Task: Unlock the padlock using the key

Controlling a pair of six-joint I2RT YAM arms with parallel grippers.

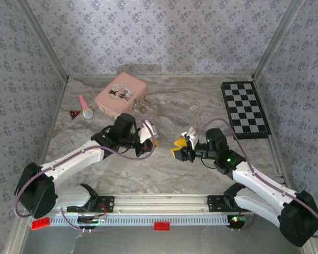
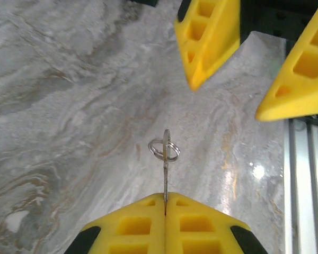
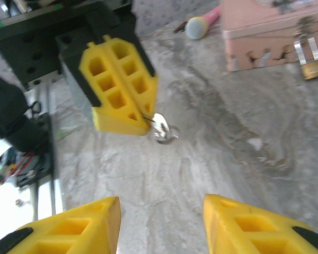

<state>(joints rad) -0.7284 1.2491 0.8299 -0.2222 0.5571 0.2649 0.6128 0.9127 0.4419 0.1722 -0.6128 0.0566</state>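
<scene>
The marbled desk [image 1: 164, 169] spreads across the middle of the top view, with the pink tin [image 1: 120, 94] toward its upper left. My left end effector [image 2: 165, 200], at bottom centre of its wrist view, is clamped on the key [image 2: 166, 159], whose ring points up the frame. My right end effector [image 3: 161, 206] stands apart, holding nothing. The padlock [image 3: 311, 69] hangs at the tin's clasp, at the upper right of the right wrist view.

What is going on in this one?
The left hand is shut on the key, with its ring sticking out toward the right hand. The right hand is open and faces it across a gap. The padlock hangs on the clasp of the pink tin farther back, and neither hand is touching it.
</scene>
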